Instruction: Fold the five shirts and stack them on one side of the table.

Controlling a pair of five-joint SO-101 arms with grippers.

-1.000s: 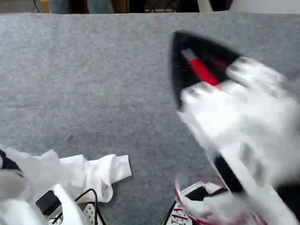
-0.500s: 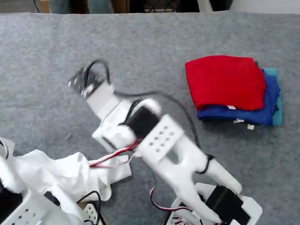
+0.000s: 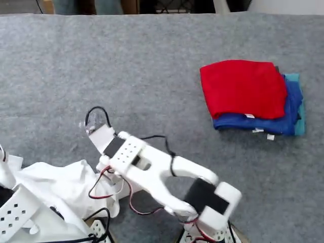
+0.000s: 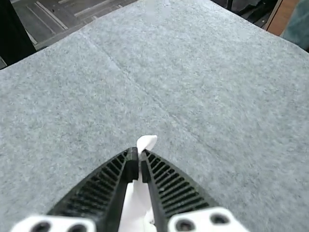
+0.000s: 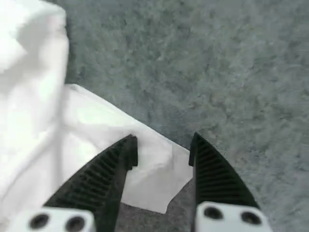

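Observation:
A crumpled white shirt [image 3: 61,185] lies at the table's near left corner. My left gripper [image 4: 139,162] is shut on a pinch of it, and a tip of white cloth [image 4: 146,143] sticks out past the fingertips. The left arm [image 3: 15,212] sits at the near left edge. My right arm [image 3: 136,159] stretches from its base across to the shirt's right side. Its gripper [image 5: 161,150] is open just above a corner of the white shirt [image 5: 96,130], one finger [image 5: 120,157] over the cloth. A folded stack, red shirt [image 3: 242,87] on blue [image 3: 255,123] on teal [image 3: 298,101], rests at the right.
Grey felt [image 3: 126,61] covers the table, bare across the far side and the middle. The right arm's base [image 3: 210,223] and loose cables [image 3: 101,190] crowd the near edge. A room floor [image 4: 43,19] lies beyond the table edge.
My right arm has swung from above the folded stack leftward and come down over the white shirt. The stack is now uncovered. The white shirt's held left part has been lowered.

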